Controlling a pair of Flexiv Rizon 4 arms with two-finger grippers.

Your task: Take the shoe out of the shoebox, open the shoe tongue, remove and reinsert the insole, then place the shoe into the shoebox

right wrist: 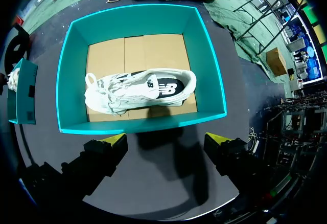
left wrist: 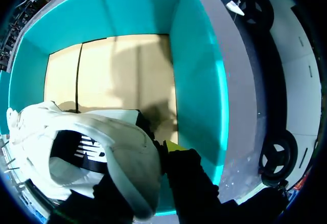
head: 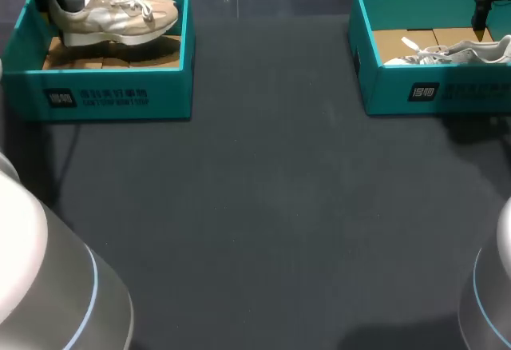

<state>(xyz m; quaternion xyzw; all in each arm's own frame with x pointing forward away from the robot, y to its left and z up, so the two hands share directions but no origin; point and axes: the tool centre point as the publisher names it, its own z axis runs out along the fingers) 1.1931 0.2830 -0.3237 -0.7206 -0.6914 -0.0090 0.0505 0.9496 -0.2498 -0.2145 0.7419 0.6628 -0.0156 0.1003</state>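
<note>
Tabletop [head: 263, 206]: dark, with a teal shoebox at 10 o'clock and another at 2 o'clock in the head view, well apart.
Left shoebox [head: 104, 98]: open-topped, with a brown cardboard floor showing under the shoe.
Beige shoe [head: 120, 16]: held up over the left shoebox, sole down and roughly level. Its toe points to 3 o'clock and its heel to 9 o'clock, and its sole is clear of the cardboard floor, which carries its shadow.
Left pincer [head: 54, 2]: clamped on the beige shoe at the heel collar. In the left wrist view one yellow fingertip [left wrist: 173, 146] shows against the outside of the heel, and the other finger is hidden by the shoe's collar.
Left arm: enters from the 10 o'clock corner of the head view and stands over the back end of the left shoebox.
Right shoebox [right wrist: 140, 124]: open-topped, with a cardboard floor and the white shoe inside.
White shoe [right wrist: 140, 90]: stands on its sole on the cardboard, near the wall closest to the pincer, with its laces loose at one end and a dark insole showing in its upward-facing opening. Nothing touches it.
Right pincer [right wrist: 166, 142]: fingers spread wide and gripping nothing. It hangs above the tabletop just outside the near wall of the right shoebox, with the white shoe ahead of it.
Right arm: shows at the 2 o'clock edge of the head view, above the right shoebox.
</note>
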